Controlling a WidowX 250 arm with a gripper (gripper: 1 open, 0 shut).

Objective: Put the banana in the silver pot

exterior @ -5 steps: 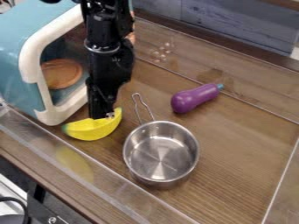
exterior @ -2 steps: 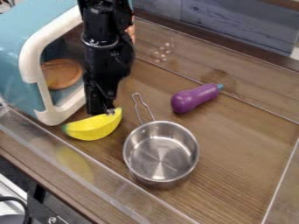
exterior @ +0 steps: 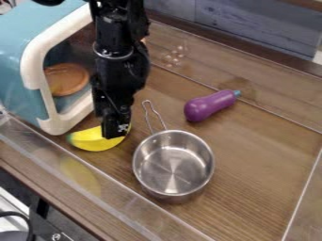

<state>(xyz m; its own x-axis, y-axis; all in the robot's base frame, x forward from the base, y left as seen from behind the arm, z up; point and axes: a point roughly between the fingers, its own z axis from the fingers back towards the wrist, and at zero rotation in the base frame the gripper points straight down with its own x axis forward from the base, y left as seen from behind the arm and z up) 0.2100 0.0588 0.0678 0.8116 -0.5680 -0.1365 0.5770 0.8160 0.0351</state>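
So the banana is lying on the wooden table, just left of the silver pot and right in front of the open toy microwave. It's not in the pot, which sits empty with its wire loop handle pointing back toward the arm. The gripper points straight down over the right end of the banana and covers a good part of it. Compared with a second ago, when the fingers were pinched together at the banana's tip, they now look spread apart, straddling the fruit. The arm has moved down, and the banana looks to be in about the same spot, just more hidden behind the fingers now.

Around it: the purple eggplant lies off to the right, well apart from the pot. Inside the microwave there's something brownish and round that I can't make out. A clear plastic rim runs along the near edge of the table. The black arm blocks part of the microwave opening.
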